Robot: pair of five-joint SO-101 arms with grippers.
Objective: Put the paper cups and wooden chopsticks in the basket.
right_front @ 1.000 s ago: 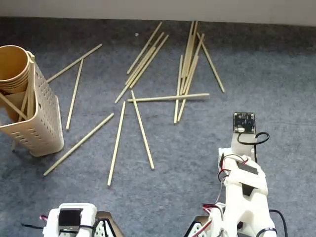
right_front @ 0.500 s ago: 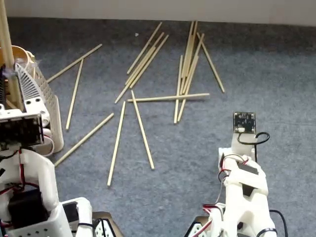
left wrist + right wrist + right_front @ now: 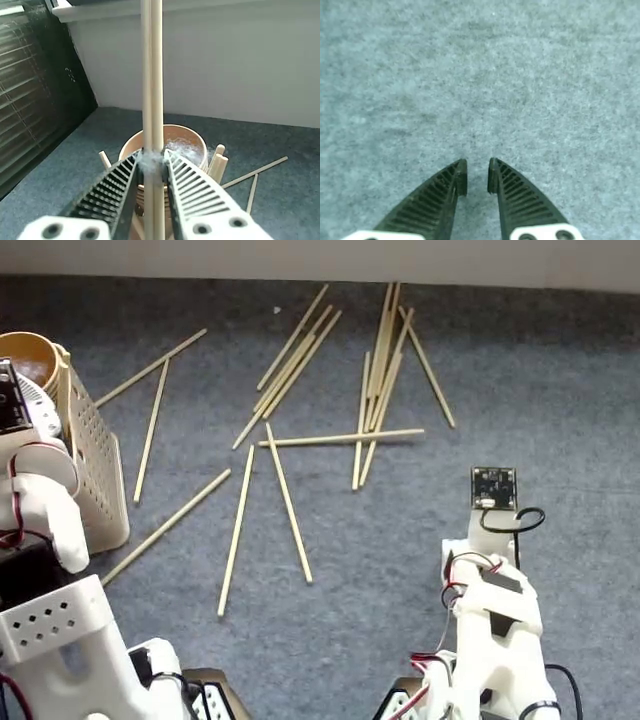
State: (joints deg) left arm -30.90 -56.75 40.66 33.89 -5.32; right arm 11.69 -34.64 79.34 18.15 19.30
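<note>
My left gripper (image 3: 153, 161) is shut on two wooden chopsticks (image 3: 152, 75), held upright. It hangs right above the stacked paper cups (image 3: 175, 145) that stand in the perforated basket (image 3: 95, 470) at the table's left edge. From above, the left arm (image 3: 40, 500) covers the basket's near side, and the cups (image 3: 30, 352) show beyond it. Several loose chopsticks (image 3: 290, 365) lie scattered on the grey carpet, with a bundle (image 3: 380, 370) farther right. My right gripper (image 3: 477, 176) hovers low over bare carpet, open by a narrow gap with nothing in it.
A few chopsticks (image 3: 217, 161) lean inside the basket beside the cups. The right arm (image 3: 494, 580) rests at the lower right. More single chopsticks (image 3: 238, 530) lie near the middle. A pale wall (image 3: 320, 258) borders the far edge.
The left arm has come down with the chopsticks and now stands over the basket and cups. The right arm has kept still.
</note>
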